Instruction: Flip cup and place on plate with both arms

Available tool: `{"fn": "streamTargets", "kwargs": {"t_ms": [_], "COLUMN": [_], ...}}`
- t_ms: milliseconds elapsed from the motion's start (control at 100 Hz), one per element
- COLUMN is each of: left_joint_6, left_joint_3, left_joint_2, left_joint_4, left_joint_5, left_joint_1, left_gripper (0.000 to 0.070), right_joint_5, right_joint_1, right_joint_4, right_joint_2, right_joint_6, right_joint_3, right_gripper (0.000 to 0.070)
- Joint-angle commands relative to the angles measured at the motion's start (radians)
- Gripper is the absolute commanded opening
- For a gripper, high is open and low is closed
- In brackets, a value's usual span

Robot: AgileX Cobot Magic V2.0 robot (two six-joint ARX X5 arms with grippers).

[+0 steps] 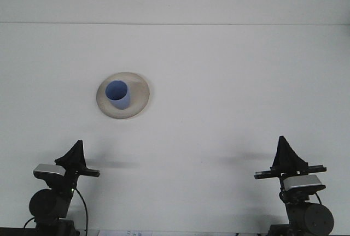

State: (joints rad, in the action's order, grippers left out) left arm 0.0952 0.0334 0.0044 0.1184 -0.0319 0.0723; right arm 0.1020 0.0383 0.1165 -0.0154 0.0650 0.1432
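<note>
A blue cup (pixel 117 94) stands upright, mouth up, on a beige plate (pixel 139 95) left of the table's middle. My left gripper (pixel 75 155) sits low at the near left edge, well short of the plate. At the near right edge is my right gripper (pixel 284 155), far from the cup. Both point away from the camera and hold nothing that I can see.
The white table (pixel 229 83) runs back to a pale wall, with its far edge as a thin line across the top. Black arm bases and cables sit at the bottom corners.
</note>
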Motion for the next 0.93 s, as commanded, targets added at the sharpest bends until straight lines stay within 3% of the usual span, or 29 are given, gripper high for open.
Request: {"fn": "streamTargets", "kwargs": {"t_ms": [0,150,919], "left_joint_6": [0.003,0.003,0.003], "left_joint_3": [-0.019,-0.019,-0.018], "left_joint_2": [-0.001,-0.001,0.0], "left_joint_4": [0.011,0.011,0.011], "left_joint_5": [0.002,0.002,0.002], "left_joint_1": [0.0,0.0,0.0], "left_gripper": [0.0016,0.0016,0.0016], "right_joint_5": [-0.005,-0.004,-0.005], "right_joint_1": [0.0,-0.001,-0.001], "right_joint_4": [0.039,0.144,0.1], "right_joint_2": [0.015,0.014,0.014], "right_joint_6": [0.023,0.026,0.025], "right_joint_3": [-0.042,-0.133,-0.13], "right_gripper": [0.0,0.0,0.0]}}
